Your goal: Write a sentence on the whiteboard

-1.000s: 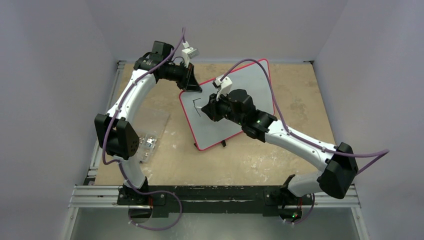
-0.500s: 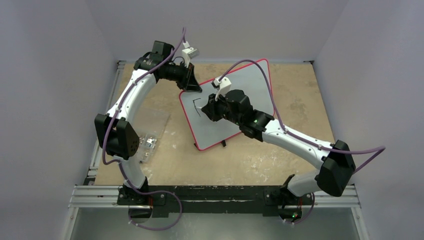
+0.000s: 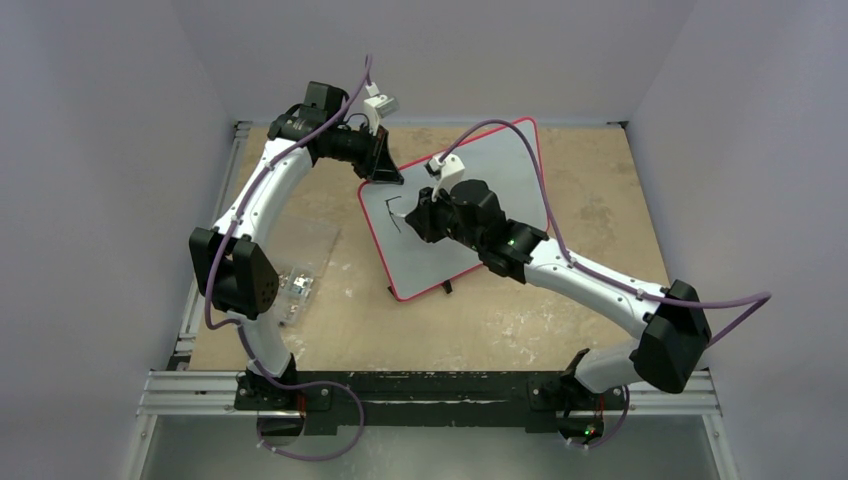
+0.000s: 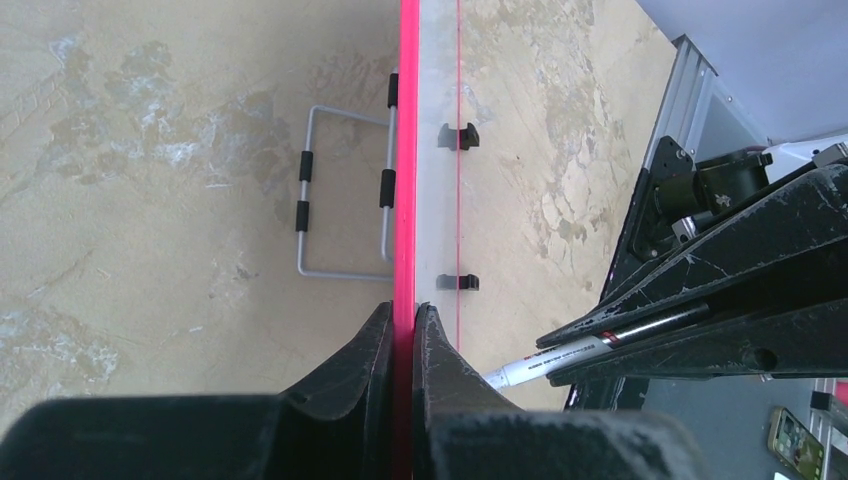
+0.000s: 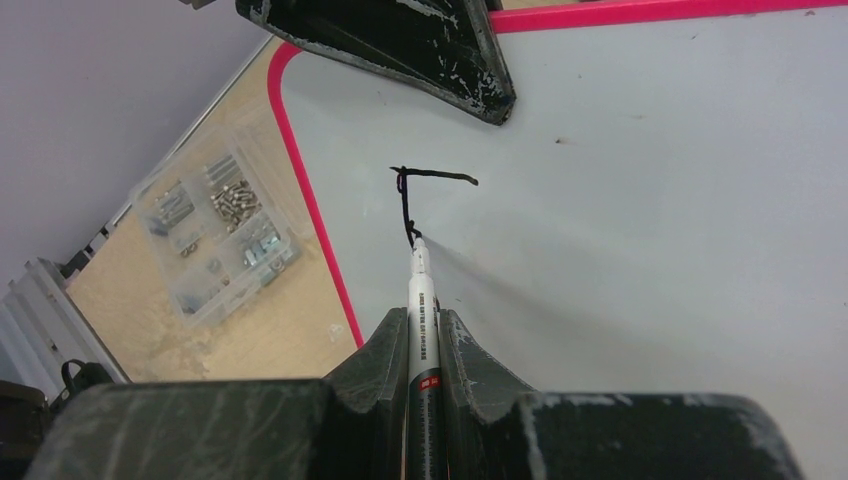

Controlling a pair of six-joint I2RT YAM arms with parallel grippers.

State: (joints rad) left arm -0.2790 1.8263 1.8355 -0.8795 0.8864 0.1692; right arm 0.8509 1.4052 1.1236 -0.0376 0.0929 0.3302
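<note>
over the last second the elbow (image 3: 672, 345) of the right arm, at the lower right of the top view, has edged left. the right gripper (image 5: 424, 322), jaws pinched narrow on the marker (image 5: 419, 290), has crept slightly toward the upper left, and the tip now touches the middle of the downstroke. the sentence (image 5: 412, 195) is only a bar and a stem near the left corner of the whiteboard (image 3: 430, 265), probably a first "f", so nearly all remains. the left gripper (image 4: 402, 312) stays clamped on the red rim (image 4: 408, 150), steadying the board at the centre of the top view.
</note>
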